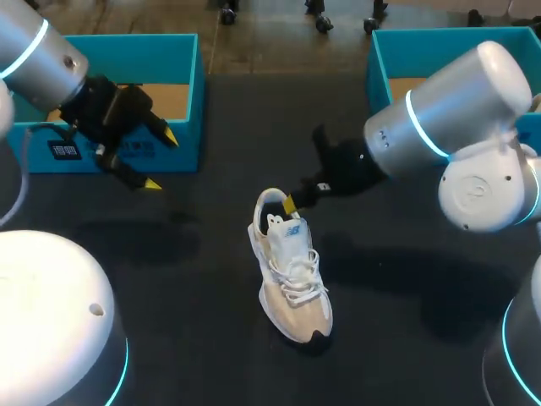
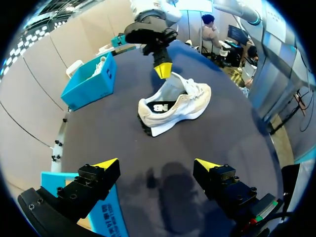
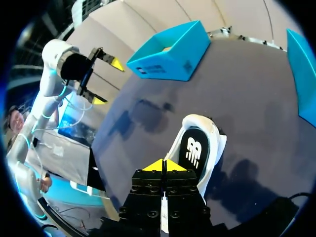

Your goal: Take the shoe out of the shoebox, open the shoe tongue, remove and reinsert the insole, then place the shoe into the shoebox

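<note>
White shoe (image 1: 292, 271) upright on the desk (image 1: 406, 254), its heel just ahead of the right hand (image 1: 290, 204); insole (image 3: 193, 153) lying inside it. Right hand clenched, yellow tips pressed together, nothing visible between them. Left hand (image 1: 162, 159) released, fingers wide apart, well apart from the shoe, near the left box (image 1: 127, 38).
</note>
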You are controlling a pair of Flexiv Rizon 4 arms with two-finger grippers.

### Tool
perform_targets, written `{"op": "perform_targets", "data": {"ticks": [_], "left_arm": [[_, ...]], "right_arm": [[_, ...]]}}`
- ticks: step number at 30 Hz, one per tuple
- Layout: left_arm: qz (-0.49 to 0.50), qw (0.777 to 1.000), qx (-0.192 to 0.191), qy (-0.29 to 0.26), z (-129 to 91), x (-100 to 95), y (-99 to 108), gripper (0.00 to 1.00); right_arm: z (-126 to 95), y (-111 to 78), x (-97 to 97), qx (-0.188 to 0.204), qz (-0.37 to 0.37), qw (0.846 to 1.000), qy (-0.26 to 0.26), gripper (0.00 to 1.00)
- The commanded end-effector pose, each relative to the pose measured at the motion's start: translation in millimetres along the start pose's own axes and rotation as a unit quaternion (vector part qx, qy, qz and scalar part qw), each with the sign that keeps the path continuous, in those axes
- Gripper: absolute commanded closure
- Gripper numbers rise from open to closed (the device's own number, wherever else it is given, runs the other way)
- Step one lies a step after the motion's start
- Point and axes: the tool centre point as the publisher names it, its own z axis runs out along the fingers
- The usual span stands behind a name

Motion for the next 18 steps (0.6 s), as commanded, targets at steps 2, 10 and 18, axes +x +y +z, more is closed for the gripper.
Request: {"op": "perform_targets", "data": {"ticks": [2, 10, 18], "left_arm": [[-0.004, 1.000, -0.005, -0.009, -15, -3.1, 7, 0.00], [-0.007, 1.000, -0.005, -0.017, -15, -5.8, 11, 0.00], [-0.007, 1.000, -0.005, -0.017, -15, -5.8, 11, 0.00]], "right_arm": [[-3, 4.3, 8.6, 0.018, 0.011, 0.996, -0.090, 1.00], [-5, 12.0, 18.1, 0.024, -0.002, 0.997, -0.069, 1.00], [6, 8.4, 9.8, 0.017, 0.009, 0.996, -0.092, 1.00]]}}
